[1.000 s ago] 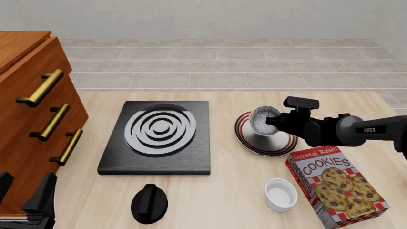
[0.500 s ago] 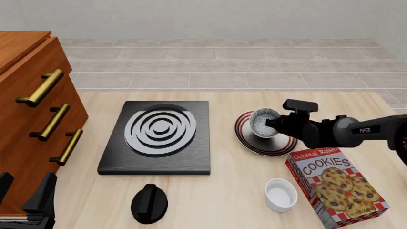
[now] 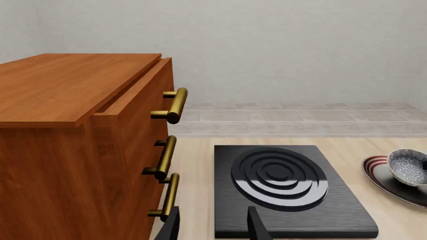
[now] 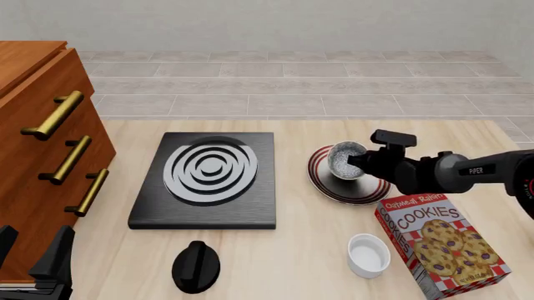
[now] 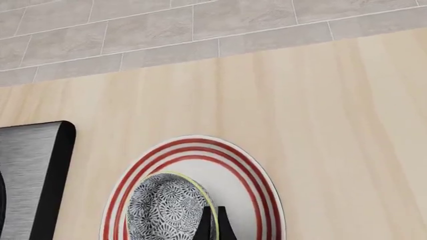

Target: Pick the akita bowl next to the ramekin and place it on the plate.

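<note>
Pinching the near rim of the akita bowl [image 4: 346, 161], the right hand [image 4: 357, 164] has its fingers clamped on the wall, one inside and one outside. The bowl sits tilted over the plate [image 4: 326, 185], its base low on the white centre. It looks like stiff, glazed ware, light but slick and liable to chip, so a rim grip suits it. The left hand [image 3: 213, 225] hangs idle by the drawers [image 3: 80, 150], fingers apart, holding nothing
</note>
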Controlling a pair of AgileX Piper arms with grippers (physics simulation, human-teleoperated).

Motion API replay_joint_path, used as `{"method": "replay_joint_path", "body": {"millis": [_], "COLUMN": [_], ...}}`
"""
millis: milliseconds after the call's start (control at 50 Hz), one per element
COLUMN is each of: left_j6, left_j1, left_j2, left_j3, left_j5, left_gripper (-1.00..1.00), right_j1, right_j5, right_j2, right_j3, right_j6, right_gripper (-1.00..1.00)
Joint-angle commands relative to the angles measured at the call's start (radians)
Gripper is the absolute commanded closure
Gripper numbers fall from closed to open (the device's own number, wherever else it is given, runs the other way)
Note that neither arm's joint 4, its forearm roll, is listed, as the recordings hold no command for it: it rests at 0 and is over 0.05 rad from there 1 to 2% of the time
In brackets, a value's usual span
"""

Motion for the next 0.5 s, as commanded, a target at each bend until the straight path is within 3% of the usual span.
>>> {"method": "replay_joint_path", "body": {"millis": [20, 500], "left_j6": [0.000, 0.000], "left_j1": [0.000, 0.000], "left_j2": [0.000, 0.000], "left_j3": [0.000, 0.000], "left_j5": [0.000, 0.000], "left_gripper": [-1.00, -1.00], "right_j1": [0.011, 0.001], "right_j5": [0.012, 0.019], "right_j2": [0.012, -0.016], "right_j3": [0.003, 0.017], "right_j6": [0.007, -0.013], "right_gripper": [-1.00, -1.00]}}
